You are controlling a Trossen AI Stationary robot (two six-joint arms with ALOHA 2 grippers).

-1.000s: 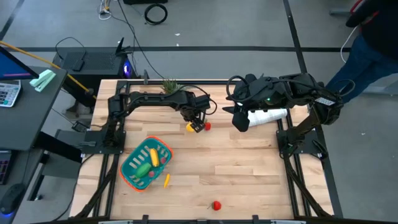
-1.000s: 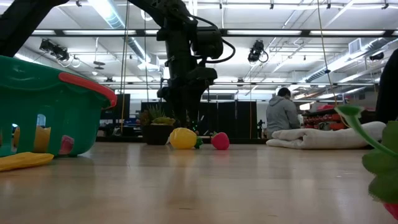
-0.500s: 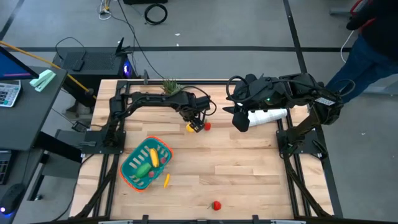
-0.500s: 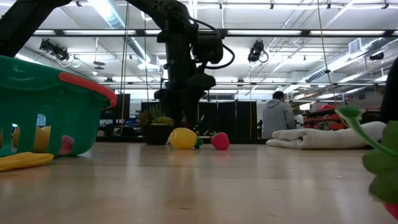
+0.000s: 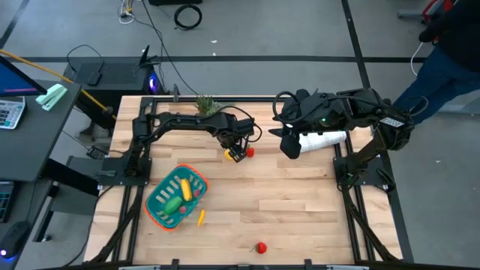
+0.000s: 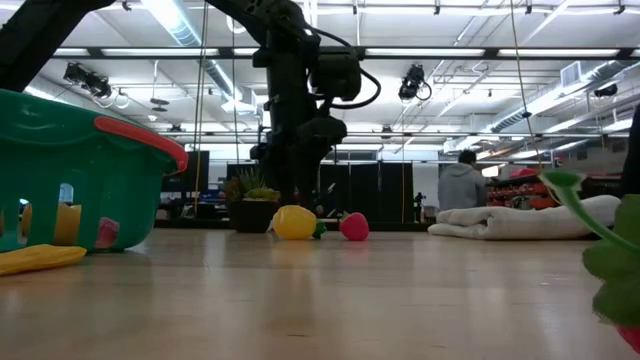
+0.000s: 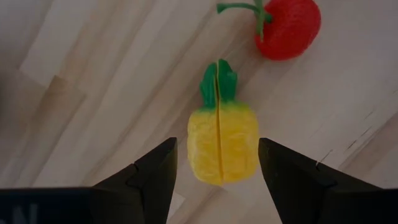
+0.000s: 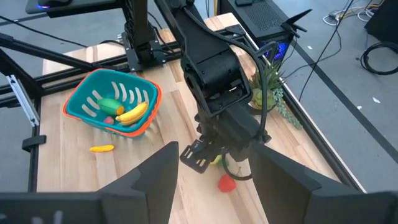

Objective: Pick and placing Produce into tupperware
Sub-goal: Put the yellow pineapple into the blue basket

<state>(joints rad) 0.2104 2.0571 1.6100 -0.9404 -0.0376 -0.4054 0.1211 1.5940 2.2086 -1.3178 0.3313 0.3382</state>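
The left gripper point(image 7: 214, 168) hangs low over the back middle of the table point(image 5: 300, 202), fingers spread apart on either side of a small yellow pineapple point(image 7: 222, 140) with a green top. The fingers flank the fruit without touching it; the pineapple lies flat on the wood. Just beside its leafy end lies a red strawberry point(image 7: 288, 28) with a green stem, apart from the gripper.

The teal basket point(image 5: 157, 212) with the orange rim sits near the front left of the table, well apart from the pineapple. Inside it lie a yellow banana point(image 5: 185, 187) and a green piece point(image 5: 173, 203). A thin yellow-orange piece point(image 5: 200, 217) lies on the table just beside the basket's rim. Another small red piece point(image 5: 261, 247) rests near the front edge.

The right gripper point(image 8: 211, 180) waits raised over the right side of the table, above a folded white cloth point(image 5: 324, 139), fingers parted and holding nothing.

A spiky potted plant point(image 5: 204, 103) stands at the back edge.
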